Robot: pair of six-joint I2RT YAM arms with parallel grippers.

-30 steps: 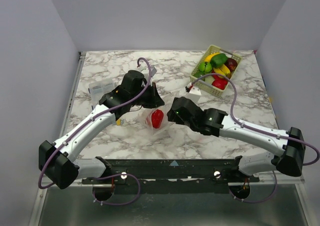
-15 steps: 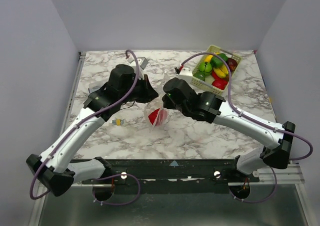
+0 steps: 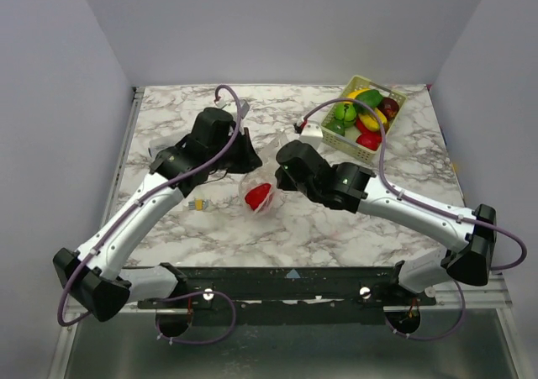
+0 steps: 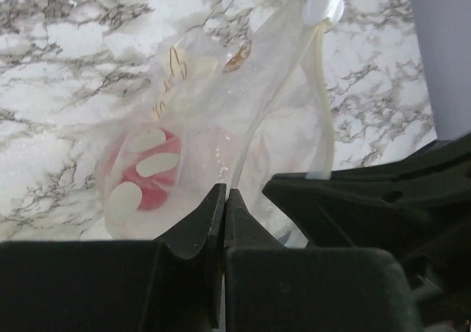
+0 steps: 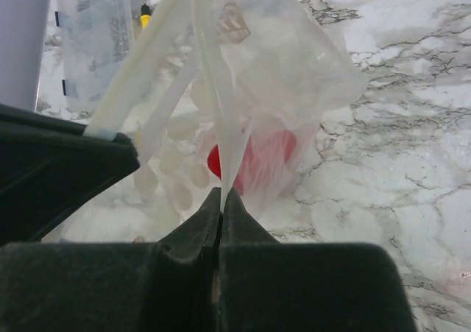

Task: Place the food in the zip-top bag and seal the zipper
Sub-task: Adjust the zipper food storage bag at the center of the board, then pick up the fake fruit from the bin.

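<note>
The clear zip-top bag hangs above the marble table between my two grippers, with one red food piece in its bottom. My left gripper is shut on the bag's edge from the left; in the left wrist view the fingers pinch the film at the bag's edge. My right gripper is shut on the other side, its tips clamping a fold of the bag above the red food. The zipper runs as a pale strip along the mouth, with a white slider at its end.
A pale-green lattice basket with several more toy foods stands at the back right. A small flat clear packet lies left of the left arm, and a small yellow item lies near it.
The right gripper has shut on the bag. Both arms have drawn toward the back of the table, and the bag with the red food has risen with them.
</note>
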